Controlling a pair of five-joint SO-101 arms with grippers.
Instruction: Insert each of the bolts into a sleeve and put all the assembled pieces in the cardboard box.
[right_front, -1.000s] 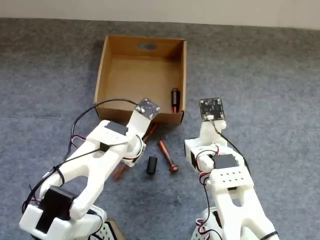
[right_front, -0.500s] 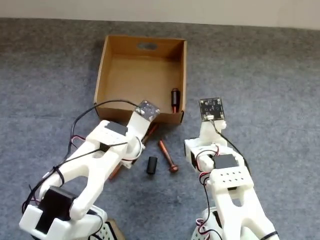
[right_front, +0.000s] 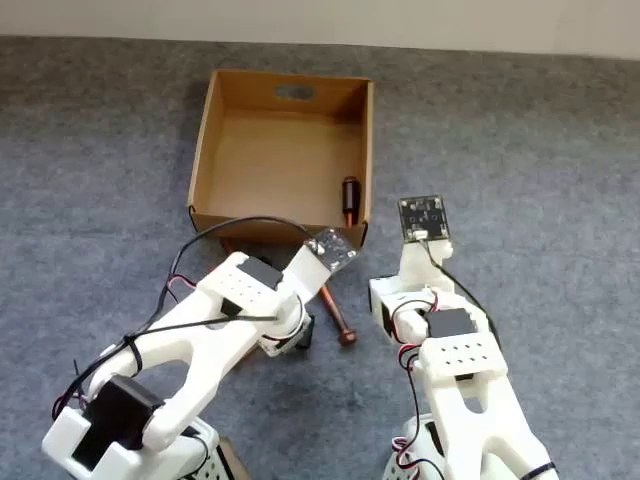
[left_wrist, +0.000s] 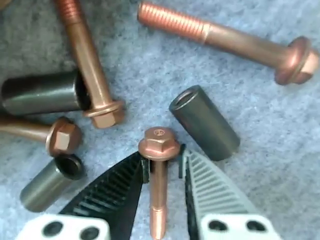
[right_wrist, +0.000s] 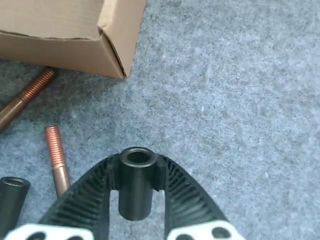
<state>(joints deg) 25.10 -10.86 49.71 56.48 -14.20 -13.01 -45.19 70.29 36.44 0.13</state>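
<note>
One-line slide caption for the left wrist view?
Left gripper straddles a copper bolt amid loose bolts and dark sleeves on grey carpet.

Copper-orange bolt (left_wrist: 158, 150) there, between the left fingers (left_wrist: 117, 190), one black, one pale grey! The right fingers (right_wrist: 90, 195), black and ribbed, on a dark charcoal sleeve (right_wrist: 136, 182). Tan cardboard box (right_front: 205, 150) at twelve o'clock (plain brown throughout), speckled grey surface (right_front: 530, 150).
</note>
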